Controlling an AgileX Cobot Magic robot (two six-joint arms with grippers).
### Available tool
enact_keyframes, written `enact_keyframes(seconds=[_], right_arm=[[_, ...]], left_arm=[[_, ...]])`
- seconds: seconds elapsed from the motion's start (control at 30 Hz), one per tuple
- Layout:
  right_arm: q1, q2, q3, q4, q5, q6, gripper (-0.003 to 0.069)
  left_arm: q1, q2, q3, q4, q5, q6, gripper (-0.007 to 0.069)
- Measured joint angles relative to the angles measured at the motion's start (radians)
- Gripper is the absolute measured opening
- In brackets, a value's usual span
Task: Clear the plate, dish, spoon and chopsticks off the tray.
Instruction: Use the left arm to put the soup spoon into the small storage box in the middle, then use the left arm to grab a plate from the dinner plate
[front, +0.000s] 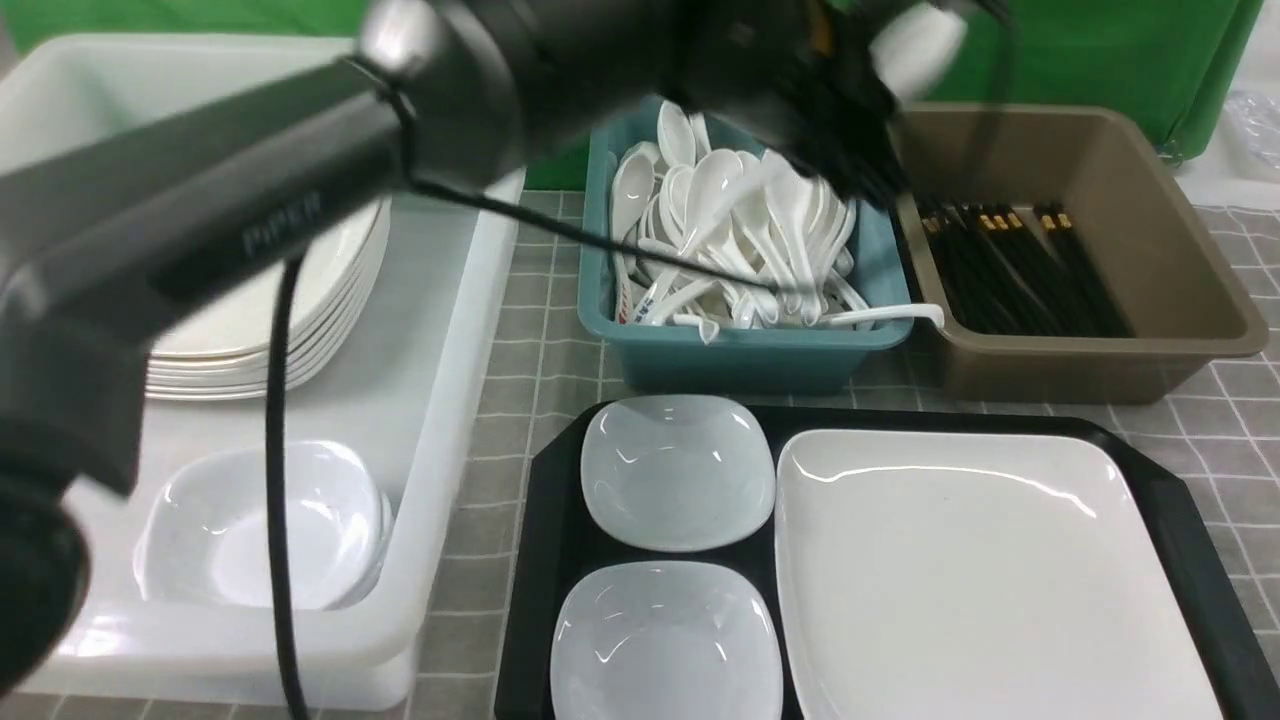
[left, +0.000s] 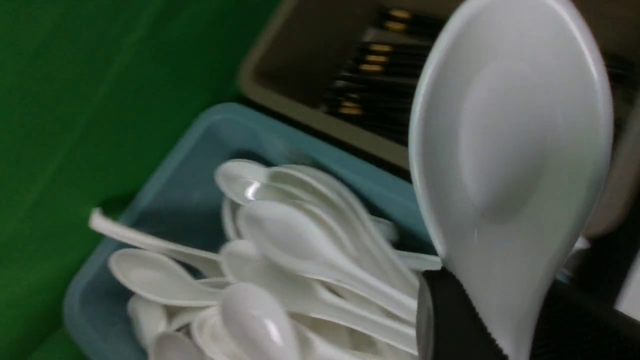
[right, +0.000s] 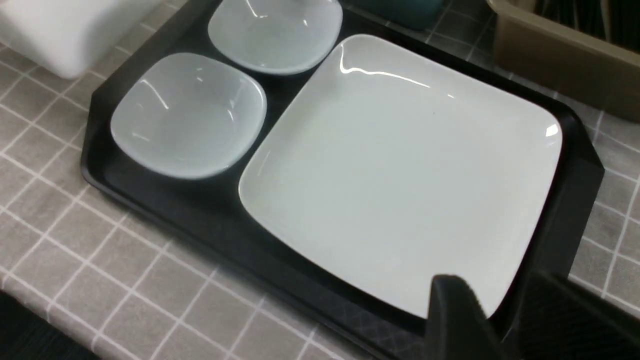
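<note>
The spoon (left: 510, 125) is up in the air, its handle clamped in the left gripper (left: 510, 320), bowl sticking out past the fingertips, near the blue bin of spoons (front: 740, 355) and the brown bin (front: 1100, 370). Well apart, the right gripper (right: 485, 310) hangs with its fingers parted, by the plate (right: 410, 175) on the tray (right: 210, 225).

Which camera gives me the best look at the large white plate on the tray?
The right wrist view: the large white plate shows nearly whole, only one corner hidden by the right gripper. The front view cuts its near edge off. The left wrist view doesn't clearly show it.
</note>
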Motion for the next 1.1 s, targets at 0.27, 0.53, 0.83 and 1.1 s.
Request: enact_keyframes(seconds=[0.27,0.53,0.83,1.1], right_arm=[[0.000,0.000,0.000,0.003,0.004,0.024,0.0237],[0.000,0.000,0.000,0.003,0.023,0.028,0.0237],[0.000,0.000,0.000,0.003,0.003,0.029,0.0237],[0.000,0.083,0.001,0.003,-0.039,0.029,0.0204]], left_arm=[[0.152,0.116,-0.004,-0.103,-0.212,-0.006,0.0267],[0.164,0.156,-0.004,-0.122,-0.206,-0.047,0.0484],[0.139,-0.078,-0.004,-0.125,0.049,-0.090,0.0277],[0.093,-0.449,0.167,-0.207,0.230,0.014,0.0008]])
